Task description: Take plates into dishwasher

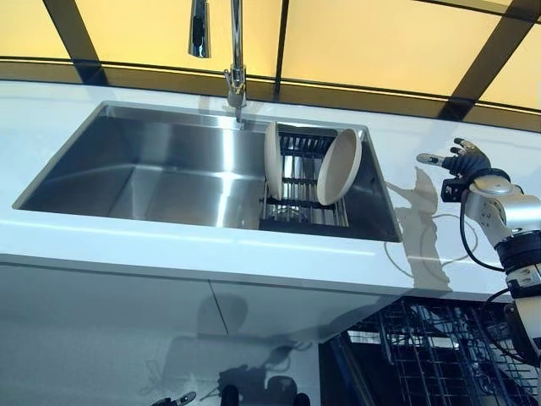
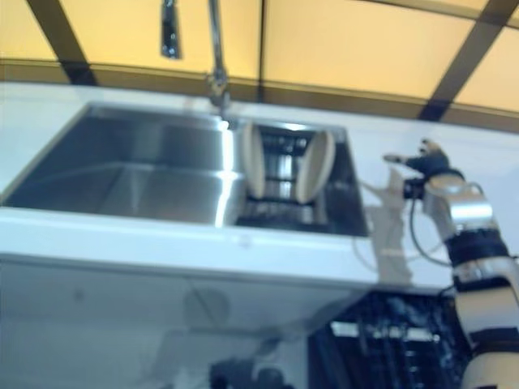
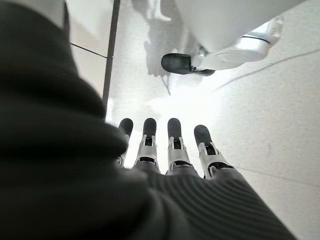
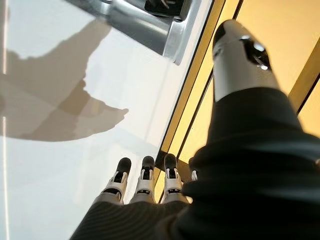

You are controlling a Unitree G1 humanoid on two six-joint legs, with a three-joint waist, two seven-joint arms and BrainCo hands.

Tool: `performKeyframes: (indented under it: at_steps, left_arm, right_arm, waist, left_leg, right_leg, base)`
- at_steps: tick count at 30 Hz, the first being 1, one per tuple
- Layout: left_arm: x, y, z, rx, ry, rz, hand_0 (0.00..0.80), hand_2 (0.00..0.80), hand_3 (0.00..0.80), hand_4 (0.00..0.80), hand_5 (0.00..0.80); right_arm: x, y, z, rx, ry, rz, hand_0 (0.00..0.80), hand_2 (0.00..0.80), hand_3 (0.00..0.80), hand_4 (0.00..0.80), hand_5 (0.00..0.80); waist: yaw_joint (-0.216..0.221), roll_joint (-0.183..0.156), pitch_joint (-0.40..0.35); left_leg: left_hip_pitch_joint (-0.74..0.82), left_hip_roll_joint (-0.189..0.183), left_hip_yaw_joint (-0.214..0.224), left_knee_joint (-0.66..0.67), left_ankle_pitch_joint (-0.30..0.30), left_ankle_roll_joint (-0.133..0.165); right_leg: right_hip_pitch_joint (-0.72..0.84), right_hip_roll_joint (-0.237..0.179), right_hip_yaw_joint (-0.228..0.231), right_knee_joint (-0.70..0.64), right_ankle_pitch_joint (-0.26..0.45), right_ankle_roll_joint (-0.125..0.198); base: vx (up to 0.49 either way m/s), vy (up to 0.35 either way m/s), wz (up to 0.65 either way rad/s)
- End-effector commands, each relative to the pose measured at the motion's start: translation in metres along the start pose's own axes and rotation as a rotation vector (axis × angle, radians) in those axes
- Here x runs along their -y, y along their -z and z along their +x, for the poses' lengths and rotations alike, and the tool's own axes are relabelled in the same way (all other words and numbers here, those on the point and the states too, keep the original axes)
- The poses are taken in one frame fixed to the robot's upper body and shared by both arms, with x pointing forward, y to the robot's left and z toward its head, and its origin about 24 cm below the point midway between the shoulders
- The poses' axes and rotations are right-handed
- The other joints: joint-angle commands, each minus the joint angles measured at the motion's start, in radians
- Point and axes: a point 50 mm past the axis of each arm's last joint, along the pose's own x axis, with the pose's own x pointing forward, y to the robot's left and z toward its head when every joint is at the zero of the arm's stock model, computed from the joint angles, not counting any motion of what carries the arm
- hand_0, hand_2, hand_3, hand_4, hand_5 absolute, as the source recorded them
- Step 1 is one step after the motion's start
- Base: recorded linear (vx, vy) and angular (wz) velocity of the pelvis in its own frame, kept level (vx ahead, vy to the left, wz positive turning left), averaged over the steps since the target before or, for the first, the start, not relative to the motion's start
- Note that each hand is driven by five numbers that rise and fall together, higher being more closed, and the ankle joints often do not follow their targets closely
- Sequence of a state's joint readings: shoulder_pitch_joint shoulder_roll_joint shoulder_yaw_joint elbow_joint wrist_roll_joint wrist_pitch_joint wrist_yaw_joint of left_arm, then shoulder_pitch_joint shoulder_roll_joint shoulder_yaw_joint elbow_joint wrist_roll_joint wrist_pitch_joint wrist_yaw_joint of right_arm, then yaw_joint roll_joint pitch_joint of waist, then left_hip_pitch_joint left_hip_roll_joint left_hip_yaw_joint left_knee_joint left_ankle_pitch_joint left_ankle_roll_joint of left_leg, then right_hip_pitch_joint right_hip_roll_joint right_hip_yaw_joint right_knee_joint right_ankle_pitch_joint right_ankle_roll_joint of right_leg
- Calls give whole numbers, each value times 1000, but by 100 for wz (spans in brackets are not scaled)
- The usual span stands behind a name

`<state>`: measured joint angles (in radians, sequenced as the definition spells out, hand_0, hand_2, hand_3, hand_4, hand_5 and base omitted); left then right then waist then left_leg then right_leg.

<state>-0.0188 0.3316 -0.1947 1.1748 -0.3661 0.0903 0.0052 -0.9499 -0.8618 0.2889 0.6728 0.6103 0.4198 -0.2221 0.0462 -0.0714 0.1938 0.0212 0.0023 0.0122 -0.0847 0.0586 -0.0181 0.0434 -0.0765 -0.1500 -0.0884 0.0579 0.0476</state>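
Two cream plates stand on edge in a dark dish rack (image 1: 297, 203) at the right end of the steel sink (image 1: 152, 173): one upright (image 1: 272, 161), the other (image 1: 338, 167) leaning to the right. My right hand (image 1: 465, 161) hovers over the white counter to the right of the sink, open and empty, its fingers (image 4: 145, 182) straight. It is about a hand's width from the leaning plate. My left hand (image 3: 172, 150) hangs low beside me over the pale floor, open and holding nothing.
The open dishwasher's wire rack (image 1: 423, 347) shows below the counter edge at the lower right. A tall faucet (image 1: 235, 51) rises behind the sink. The white counter (image 1: 254, 254) runs along the sink's front.
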Motion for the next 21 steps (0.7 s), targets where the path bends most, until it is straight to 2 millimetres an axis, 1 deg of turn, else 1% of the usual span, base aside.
performKeyframes:
  at_steps: [1, 2, 4, 10, 16, 21]
  left_arm:
    - [-5, 2, 0, -17, 1, 75, 0, 0, 0, 0, 0]
    - [-6, 1, 0, -9, 4, 73, 0, 0, 0, 0, 0]
    - [-5, 0, 1, -4, 9, 65, 0, 0, 0, 0, 0]
    - [-2, 6, 0, -14, 8, 100, 0, 0, 0, 0, 0]
    - [-2, 7, 0, -24, 0, 112, 0, 0, 0, 0, 0]
    - [-1, 11, 0, -34, -5, 106, 0, 0, 0, 0, 0]
  right_arm:
    - [1, -58, -5, 174, 27, 0, 0, 0, 0, 0, 0]
    - [-2, -64, -7, 188, 23, 23, 0, 0, 0, 0, 0]
    - [-5, -70, -10, 197, 10, 54, 0, 0, 0, 0, 0]
    - [-12, -78, -13, 194, -31, 80, 0, 0, 0, 0, 0]
    - [-28, -80, -14, 172, -100, 96, 0, 0, 0, 0, 0]
    - [-36, -79, -13, 150, -100, 93, 0, 0, 0, 0, 0]
  waist:
    - [29, 11, -43]
    - [29, 10, -42]
    - [28, 10, -41]
    - [29, -4, -54]
    - [34, -16, -65]
    - [45, -21, -72]
  left_leg:
    - [-35, -6, -5, -3, -53, 17]
    - [-47, -8, -8, -3, -48, 16]
    - [-52, -9, -10, -3, -48, 16]
    - [-30, -5, -4, -3, -57, 14]
    - [-14, -1, 1, -3, -62, 13]
    - [-3, -2, -2, -3, -64, 14]
  right_leg:
    - [-33, -8, -24, 1, -11, 29]
    - [-42, -9, -28, 1, -8, 28]
    - [-45, -10, -33, 1, -10, 27]
    - [-23, -11, -39, 1, -22, 26]
    - [-6, -11, -46, 1, -28, 25]
    - [7, -11, -52, 1, -32, 24]
  base:
    - [-45, 12, 3]
    - [-37, 15, 5]
    - [-22, 23, 10]
    - [39, 19, 6]
    - [6, 3, 0]
    - [21, 11, 0]
